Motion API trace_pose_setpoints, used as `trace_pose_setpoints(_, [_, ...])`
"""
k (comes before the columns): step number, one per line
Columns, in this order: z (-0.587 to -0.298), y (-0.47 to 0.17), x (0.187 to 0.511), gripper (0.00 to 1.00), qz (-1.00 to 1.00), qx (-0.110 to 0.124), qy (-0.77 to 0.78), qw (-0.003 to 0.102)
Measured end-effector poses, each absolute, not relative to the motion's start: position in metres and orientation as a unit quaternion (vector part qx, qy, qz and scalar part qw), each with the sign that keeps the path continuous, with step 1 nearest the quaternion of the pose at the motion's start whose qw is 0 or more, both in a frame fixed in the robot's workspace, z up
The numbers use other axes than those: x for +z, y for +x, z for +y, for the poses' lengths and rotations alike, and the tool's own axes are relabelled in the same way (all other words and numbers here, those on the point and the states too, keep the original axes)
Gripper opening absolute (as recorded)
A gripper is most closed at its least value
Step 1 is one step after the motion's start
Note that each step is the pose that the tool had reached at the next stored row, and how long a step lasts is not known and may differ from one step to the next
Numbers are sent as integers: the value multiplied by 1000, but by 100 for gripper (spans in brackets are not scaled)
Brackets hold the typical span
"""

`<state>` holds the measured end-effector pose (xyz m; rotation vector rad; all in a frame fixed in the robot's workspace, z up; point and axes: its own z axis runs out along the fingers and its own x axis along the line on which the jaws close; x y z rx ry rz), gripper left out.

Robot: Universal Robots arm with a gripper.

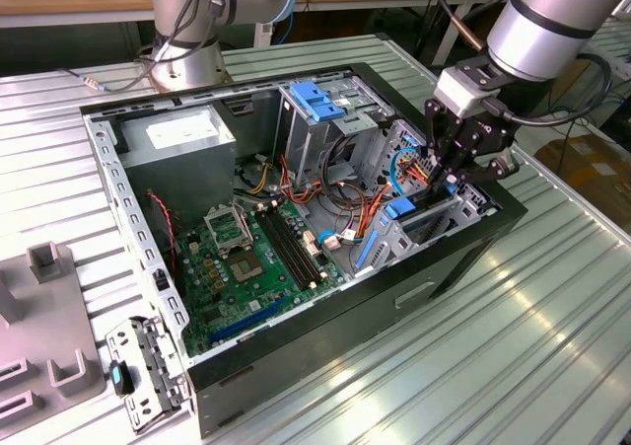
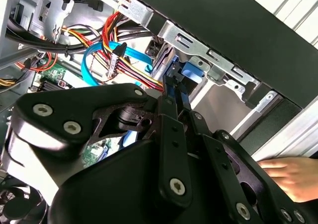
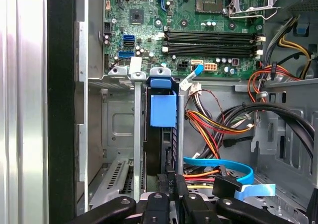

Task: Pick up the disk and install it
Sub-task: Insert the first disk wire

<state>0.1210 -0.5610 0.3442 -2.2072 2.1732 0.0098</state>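
The disk [image 3: 158,147] stands on edge in the metal drive bay [image 3: 136,134] at the case's front corner, its blue plastic rail and tab [image 3: 163,110] on the side facing the motherboard. In the exterior view its blue tab [image 1: 399,208] shows in the bay on the exterior view's right. My gripper [image 1: 449,182] reaches down into that bay. In both wrist views its black fingers [image 3: 169,182] sit close together on the disk's thin edge. The second wrist view has the gripper [image 2: 175,92] pinching beside the blue rail [image 2: 191,72].
The open black case [image 1: 325,356] lies on a ribbed metal table. Inside are the motherboard [image 1: 246,258], a grey power-supply box [image 1: 177,134], a drive cage with a light-blue top [image 1: 317,100] and loose cables [image 3: 218,129]. A person's hand [image 2: 293,177] rests outside the case. A loose metal bracket [image 1: 148,371] lies in front.
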Motion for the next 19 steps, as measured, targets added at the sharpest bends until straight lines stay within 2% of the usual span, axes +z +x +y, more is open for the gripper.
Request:
trace_pose_setpoints(13, [-561, 121, 345, 18, 701, 3, -712, 23])
trace_pose_setpoints(14, [-561, 121, 347, 25, 701, 3, -712, 23])
trace_pose_setpoints(17, [-561, 121, 348, 25, 701, 3, -712, 23])
trace_pose_setpoints(18, [-561, 121, 348, 24, 701, 3, -712, 23])
trace_pose_setpoints(19, [-561, 121, 348, 16, 701, 3, -712, 23])
